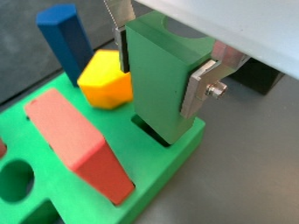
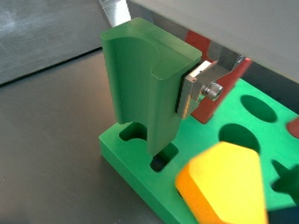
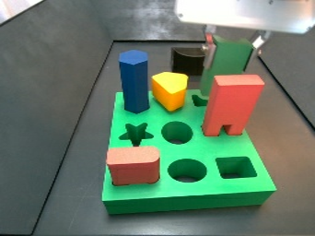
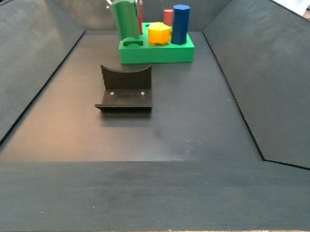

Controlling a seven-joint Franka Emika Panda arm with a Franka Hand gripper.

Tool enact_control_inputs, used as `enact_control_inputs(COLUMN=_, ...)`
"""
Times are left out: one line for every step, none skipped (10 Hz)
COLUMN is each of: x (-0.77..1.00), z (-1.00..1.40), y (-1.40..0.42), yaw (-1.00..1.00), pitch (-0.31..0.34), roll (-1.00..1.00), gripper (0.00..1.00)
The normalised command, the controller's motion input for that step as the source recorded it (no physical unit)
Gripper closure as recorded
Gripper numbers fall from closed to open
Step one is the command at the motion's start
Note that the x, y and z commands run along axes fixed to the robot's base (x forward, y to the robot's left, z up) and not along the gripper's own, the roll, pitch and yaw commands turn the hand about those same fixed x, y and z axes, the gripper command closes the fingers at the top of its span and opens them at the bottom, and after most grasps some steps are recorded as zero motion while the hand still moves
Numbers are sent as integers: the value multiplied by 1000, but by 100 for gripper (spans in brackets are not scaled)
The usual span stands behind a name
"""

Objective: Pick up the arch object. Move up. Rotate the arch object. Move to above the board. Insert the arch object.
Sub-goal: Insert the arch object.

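The arch object (image 1: pixel 163 101) is a tall green block with a curved notch. It is held upright, and its lower end is just above a slot at a corner of the board (image 1: pixel 158 162). My gripper (image 1: pixel 162 74) is shut on the arch, with a silver finger (image 1: pixel 201 87) on each side. Both show in the other wrist view, the arch (image 2: pixel 140 87) and the gripper (image 2: pixel 152 74). In a side view the arch (image 3: pixel 227 66) is at the back right corner of the board (image 3: pixel 185 198), under the gripper (image 3: pixel 230 41). From farther away, the arch (image 4: pixel 125 20) is just above the board (image 4: pixel 158 56).
On the board stand a blue prism (image 3: pixel 133 83), a yellow piece (image 3: pixel 170 90) and a red arch block (image 3: pixel 231 103). A red block (image 3: pixel 133 166) lies at its front left. Star, circle and square holes are open. The black fixture (image 4: pixel 123 89) stands on the floor.
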Motion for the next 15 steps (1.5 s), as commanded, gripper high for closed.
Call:
enact_control_inputs(x=54, z=-169, y=0, yaw=100, pitch=60, roll=74, gripper=100)
enact_control_inputs(x=0, z=0, y=106, yaw=66, pitch=101, roll=0, gripper=100)
enact_control_inputs(x=-94, z=0, y=14, yaw=134, pitch=0, roll=43, gripper=100)
enact_control_inputs(x=-217, z=0, y=0, yaw=194, pitch=-74, roll=101, gripper=100)
enact_control_inputs(x=-189, z=-97, y=0, yaw=151, pitch=-241, roll=81, gripper=100)
enact_control_inputs(x=-177, z=0, y=0, yaw=43, pitch=-373, roll=0, gripper=100)
enact_control_inputs(x=-223, z=0, y=0, yaw=3, pitch=-393, roll=-7, gripper=100)
enact_control_inputs(x=-189, z=-43, y=0, yaw=0, pitch=-381, roll=0, gripper=100)
enact_control_inputs(x=-280, z=0, y=0, yaw=0, pitch=-327, roll=0, gripper=100)
enact_control_inputs(x=-303, z=-74, y=-46, yaw=3, pitch=-273, roll=91, gripper=100)
enact_control_inputs(x=-80, z=-154, y=-11, yaw=46, pitch=-20, roll=213, gripper=100)
enact_control_inputs(x=0, z=-46, y=0, yaw=146, pitch=123, roll=270, gripper=100)
enact_control_inputs(x=203, z=-77, y=0, yaw=211, pitch=203, roll=286, gripper=100)
enact_control_inputs(x=197, z=-134, y=0, yaw=271, pitch=167, roll=301, gripper=100)
enact_control_inputs(x=91, z=-177, y=-34, yaw=271, pitch=116, roll=329, gripper=100)
